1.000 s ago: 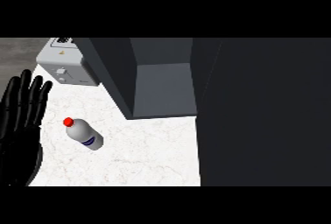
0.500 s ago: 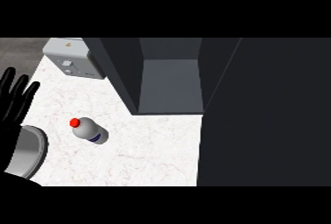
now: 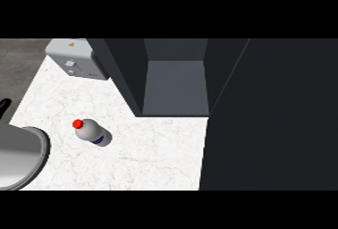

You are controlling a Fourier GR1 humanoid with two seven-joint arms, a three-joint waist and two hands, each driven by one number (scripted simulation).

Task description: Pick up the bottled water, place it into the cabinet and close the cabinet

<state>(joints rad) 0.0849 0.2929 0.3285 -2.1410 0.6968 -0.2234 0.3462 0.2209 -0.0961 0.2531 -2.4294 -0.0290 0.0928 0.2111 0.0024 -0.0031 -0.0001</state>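
**Nothing of the task done yet: bottle on the counter, cabinet open**

Cabinet (image 3: 173, 85) first, since everything else is placed from it: it stands open at the far side of the white marbled counter (image 3: 152, 156), its grey inner floor bare as far as can be seen, with a dark side wall to the left of the opening. A broad dark panel (image 3: 271, 116) fills the view to the right of the opening; I take it for the cabinet's door swung out, though its edges run off the view and I cannot be sure.

Left of the cabinet, at the far corner of the counter, sits a small grey appliance (image 3: 79, 62), cut by the upper edge.

The bottled water (image 3: 92, 133) stands on the counter in front of the cabinet and to its left, well apart from the opening, red cap towards the far left. Nothing touches it. So all three steps seem left: picking up, placing inside, closing.

The left hand (image 3: 3, 106) shows only as a dark sliver at the left edge, far left of the cabinet; whether its fingers are open or curled cannot be told. A grey forearm (image 3: 20, 156) bulges in below it, close beside the bottle but apart from it. The right hand is nowhere in view.
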